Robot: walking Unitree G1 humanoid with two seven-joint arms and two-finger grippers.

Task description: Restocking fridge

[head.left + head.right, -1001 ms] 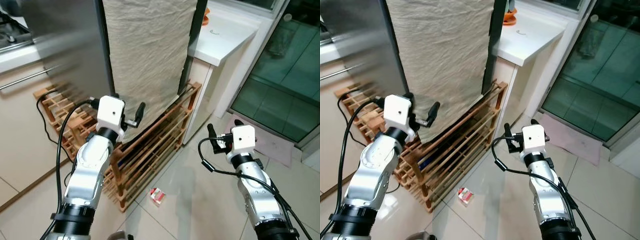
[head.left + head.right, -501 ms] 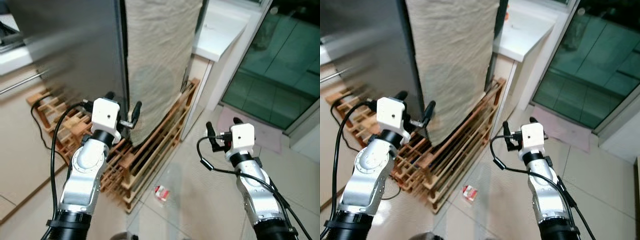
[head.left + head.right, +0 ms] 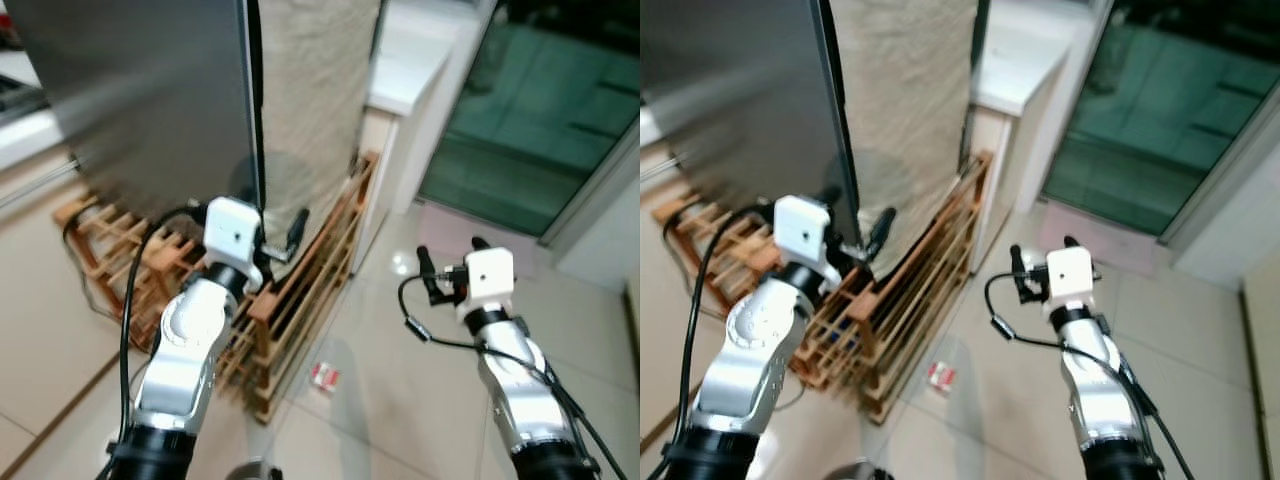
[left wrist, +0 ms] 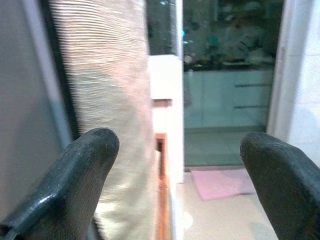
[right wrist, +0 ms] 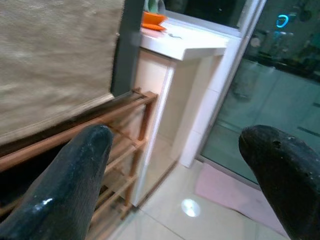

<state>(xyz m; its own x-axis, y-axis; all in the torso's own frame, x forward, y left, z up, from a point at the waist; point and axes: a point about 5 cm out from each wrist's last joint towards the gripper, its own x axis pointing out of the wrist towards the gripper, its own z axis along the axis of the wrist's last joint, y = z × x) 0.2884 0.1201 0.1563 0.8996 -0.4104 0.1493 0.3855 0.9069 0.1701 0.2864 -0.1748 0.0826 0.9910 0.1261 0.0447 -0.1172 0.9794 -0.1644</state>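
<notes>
Fridge [image 3: 150, 90] stood at the robot's left front, a tall steel box with a grey metal face, and a beige cloth [image 3: 310, 90] hung down its side. The left hand [image 3: 275, 232] was raised just beside the lower corner of the fridge, near the cloth, with its fingers spread apart and nothing between them. I could not tell if a finger touched the fridge. Under the fridge and the cloth was a wooden rack [image 3: 300, 290] on the tiled floor [image 3: 400, 400]. A small red and white packet [image 3: 324, 376] lay on the floor beside the rack. The right hand [image 3: 449, 268] was held up well apart from the fridge, also spread and empty, before a glass door [image 3: 530, 110]. A white bench [image 3: 410, 60] stood behind the fridge.
</notes>
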